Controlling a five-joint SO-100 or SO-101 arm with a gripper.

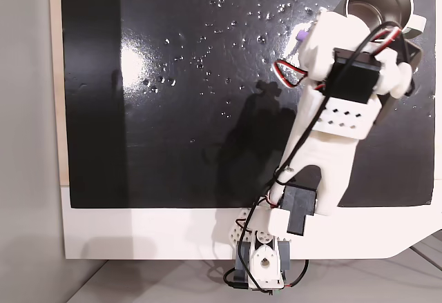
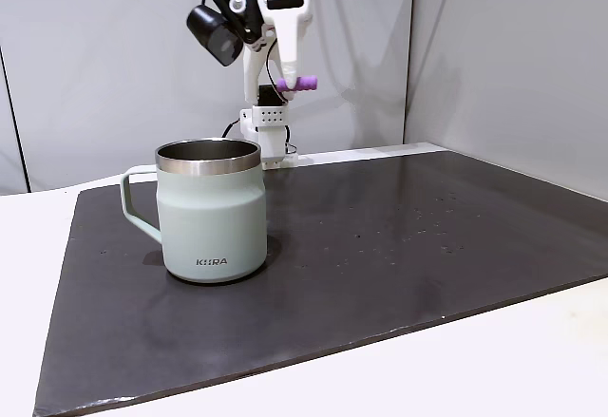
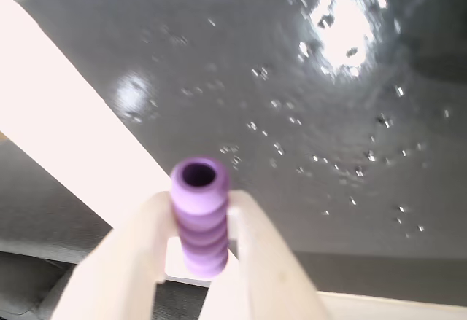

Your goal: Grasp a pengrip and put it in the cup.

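Pengrip (image 1: 301, 36) first: in a fixed view from above, a sliver of purple peeks out at the left edge of the white arm, just left of the cup (image 1: 378, 1), whose steel mouth sits at the top right, partly under the arm. So the drop target lies a short way to the right and slightly up in this picture.

Over to the other fixed view: the gripper (image 2: 294, 85) hangs high above the dark mat (image 2: 399, 246), pengrip (image 2: 297, 84) pinched crosswise at its tip, long axis roughly level. The cup (image 2: 211, 213) stands lower and to the left here, mouth open, handle pointing left.

Wrist view now: both pale fingers (image 3: 252, 243) are clamped on the ribbed pengrip (image 3: 201, 216), its hollow end pointing toward the camera, mat beneath it. Judging by this, the carry must go sideways until it is over the rim before any release.
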